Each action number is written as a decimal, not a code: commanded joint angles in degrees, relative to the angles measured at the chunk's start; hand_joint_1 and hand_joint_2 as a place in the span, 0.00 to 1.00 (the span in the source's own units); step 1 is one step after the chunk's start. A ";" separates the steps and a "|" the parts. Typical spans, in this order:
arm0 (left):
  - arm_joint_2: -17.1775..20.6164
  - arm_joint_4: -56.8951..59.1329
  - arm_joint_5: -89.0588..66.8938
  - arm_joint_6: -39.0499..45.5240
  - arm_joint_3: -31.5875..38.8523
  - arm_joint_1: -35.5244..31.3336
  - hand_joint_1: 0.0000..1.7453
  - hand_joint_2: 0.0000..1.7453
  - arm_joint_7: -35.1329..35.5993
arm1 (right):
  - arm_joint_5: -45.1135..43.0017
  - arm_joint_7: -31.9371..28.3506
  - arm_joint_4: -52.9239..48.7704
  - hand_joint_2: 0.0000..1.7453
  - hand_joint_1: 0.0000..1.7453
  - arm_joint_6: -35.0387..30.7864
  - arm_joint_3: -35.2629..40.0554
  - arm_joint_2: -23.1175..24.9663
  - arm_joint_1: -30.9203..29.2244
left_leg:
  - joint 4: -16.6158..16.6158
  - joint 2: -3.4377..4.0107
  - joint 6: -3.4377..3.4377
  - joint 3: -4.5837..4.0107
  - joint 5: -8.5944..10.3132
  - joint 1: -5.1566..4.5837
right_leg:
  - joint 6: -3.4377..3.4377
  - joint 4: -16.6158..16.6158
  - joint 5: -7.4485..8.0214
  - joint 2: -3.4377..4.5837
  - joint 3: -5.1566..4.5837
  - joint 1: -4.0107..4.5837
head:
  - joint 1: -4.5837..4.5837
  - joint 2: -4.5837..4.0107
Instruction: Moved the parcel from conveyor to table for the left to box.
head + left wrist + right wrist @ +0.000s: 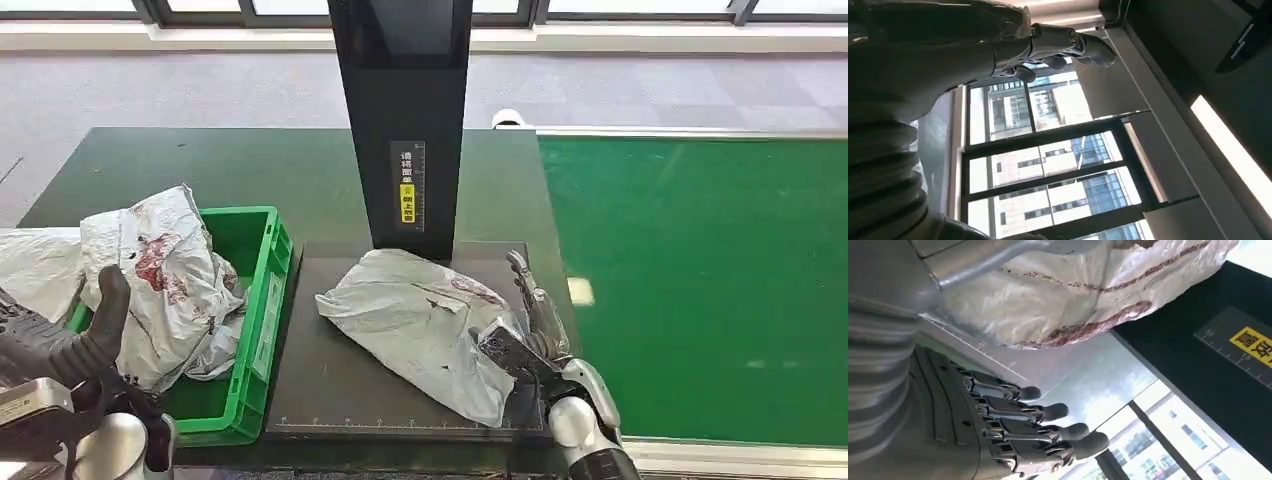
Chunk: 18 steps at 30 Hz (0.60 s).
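The parcel (420,325), a crumpled grey-white mailer bag with red marks, lies on the black scale plate (325,385) in front of the black scanner column (405,130). My right hand (535,335) lies along the parcel's right edge. In the right wrist view its fingers (1048,432) stretch out straight over the plate, apart from the parcel (1073,295), while the thumb lies against the bag. My left hand (100,335) hovers low at the left, beside the green crate (262,300), thumb raised. Its fingers (1068,45) are loosely bent and hold nothing.
The green crate holds another crumpled red-stained bag (170,280). A further white bag (35,270) lies at the far left. The green conveyor belt (700,280) runs along the right of the dark green table (250,170).
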 commanded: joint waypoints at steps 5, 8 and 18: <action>1.52 7.22 -6.24 -1.04 -3.86 -2.84 0.00 1.00 4.10 | 0.24 -8.57 -24.63 1.00 0.00 -37.88 -12.08 6.10 5.72 | 0.01 -0.17 0.00 -0.08 0.02 -0.02 | -0.05 0.03 -0.05 -0.19 -0.03 -0.02 | 0.00 0.02; 1.38 9.28 -7.00 -0.42 -4.78 -4.42 0.00 1.00 4.36 | 0.30 -8.73 -25.85 1.00 0.00 -37.88 -11.70 6.33 6.87 | -0.04 -0.37 -0.03 -0.01 0.08 -0.02 | -0.06 -0.03 -0.06 -0.39 0.03 -0.02 | -0.02 0.00; 3.25 12.19 -12.00 -3.22 -8.18 -5.62 0.00 1.00 7.07 | 1.51 -11.04 -34.54 1.00 0.00 -37.88 -14.80 9.38 7.88 | -0.03 -0.01 -0.01 0.06 0.03 -0.02 | -0.02 -0.04 0.02 -0.04 0.01 -0.02 | 0.00 0.02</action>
